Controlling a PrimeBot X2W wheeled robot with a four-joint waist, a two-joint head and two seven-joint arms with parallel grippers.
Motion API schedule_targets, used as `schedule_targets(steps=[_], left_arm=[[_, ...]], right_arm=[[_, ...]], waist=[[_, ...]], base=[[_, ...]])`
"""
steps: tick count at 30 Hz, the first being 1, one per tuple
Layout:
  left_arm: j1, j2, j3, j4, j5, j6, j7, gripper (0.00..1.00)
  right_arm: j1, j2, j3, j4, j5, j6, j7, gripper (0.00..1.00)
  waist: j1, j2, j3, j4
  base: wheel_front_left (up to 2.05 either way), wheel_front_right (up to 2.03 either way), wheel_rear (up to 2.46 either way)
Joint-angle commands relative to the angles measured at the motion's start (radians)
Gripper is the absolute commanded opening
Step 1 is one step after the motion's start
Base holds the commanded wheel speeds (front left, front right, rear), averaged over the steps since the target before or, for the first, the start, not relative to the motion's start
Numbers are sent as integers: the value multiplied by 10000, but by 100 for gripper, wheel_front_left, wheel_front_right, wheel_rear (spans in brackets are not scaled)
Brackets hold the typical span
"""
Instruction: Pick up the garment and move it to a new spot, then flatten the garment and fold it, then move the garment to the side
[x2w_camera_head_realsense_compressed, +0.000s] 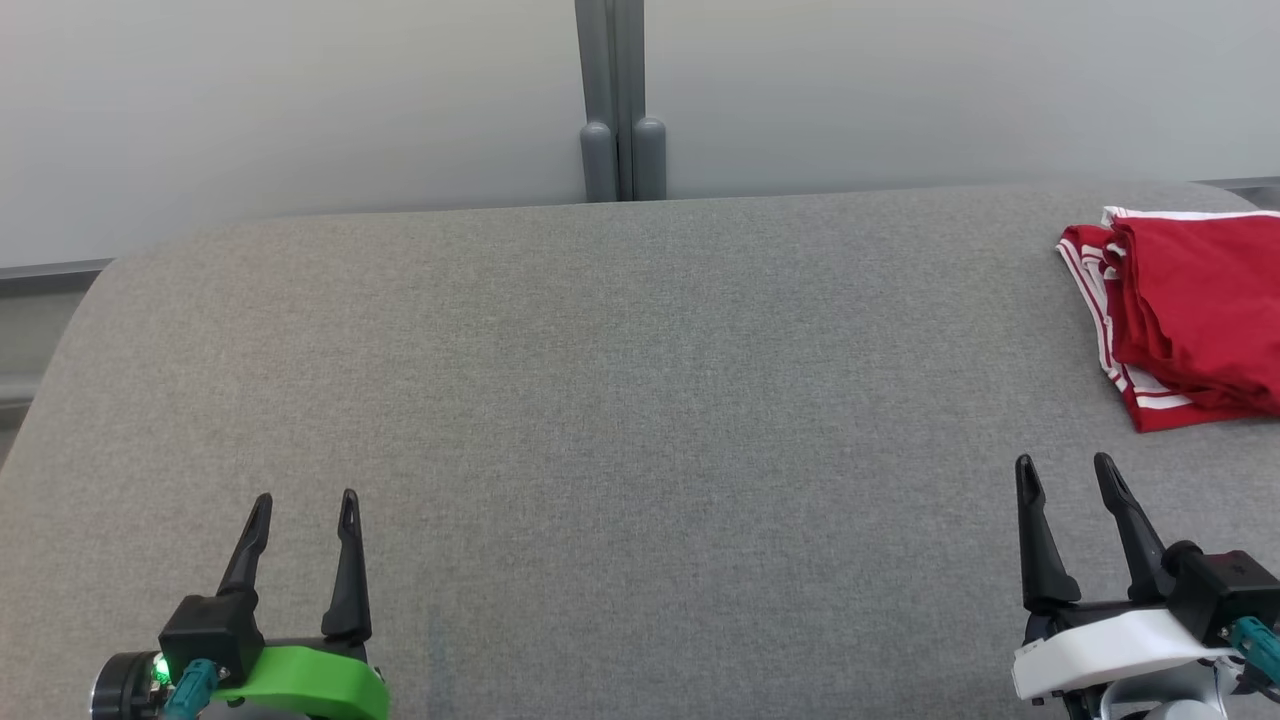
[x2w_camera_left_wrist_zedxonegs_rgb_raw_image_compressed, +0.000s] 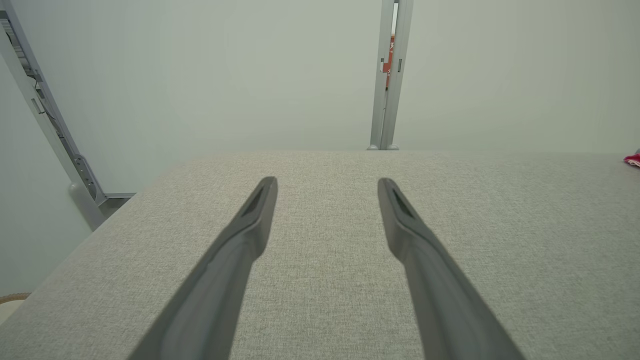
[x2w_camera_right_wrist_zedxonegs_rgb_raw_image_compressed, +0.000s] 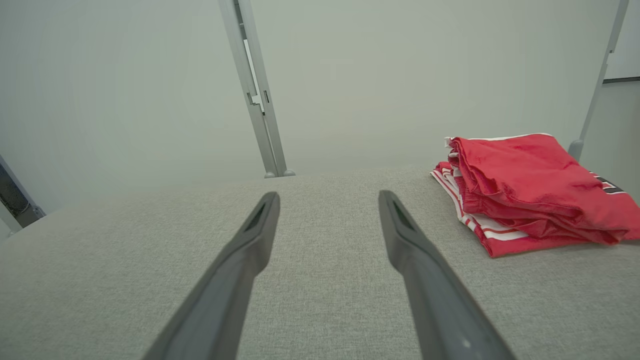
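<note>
- Garment (x2w_camera_head_realsense_compressed: 1190, 310): red cloth with white stripes, lying as a folded stack of several layers at the far right corner of the table (x2w_camera_head_realsense_compressed: 600, 400). Its right part runs past the edge of the head view.
- Left pincer (x2w_camera_head_realsense_compressed: 305, 497): fingers spread wide with nothing between them, above the near left part of the table and well apart from the garment.
- Right pincer (x2w_camera_head_realsense_compressed: 1063, 460): fingers likewise spread wide and empty, by the near right edge. The garment lies beyond its fingertips and to their right, near but not touching, with a strip of bare table between.
- Step in hand, as judged: the garment looks folded and set at the side, so the task appears close to its end. What is left is to confirm that the stack sits tidy and to leave it undisturbed.
- To do this well: any motion of the right arm should lead away from the stack's near edge, because a fingertip catching the loose upper layer would pull the fold open.
- If a correction is wanted: the rumpled top layer sits slightly askew on the striped layer beneath, so press it flat from above, not by pinching one layer alone.
- Background: a pale wall and a grey post (x2w_camera_head_realsense_compressed: 618, 100) behind the far edge.
</note>
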Motion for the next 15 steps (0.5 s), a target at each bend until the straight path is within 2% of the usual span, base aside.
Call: schedule_targets(steps=[1,15], left_arm=[[133,2,31,24,29,-47,2,100],[145,-16,91,234,-156,-115,2,100]], right_arm=[[164,74,-61,-119,-81,-18,-42,100],[421,284,-65,-293,-95,-19,-42,100]], waist=[[1,0,-21,0],[1,0,-73,-25]], base=[[0,0,0],[0,0,0]])
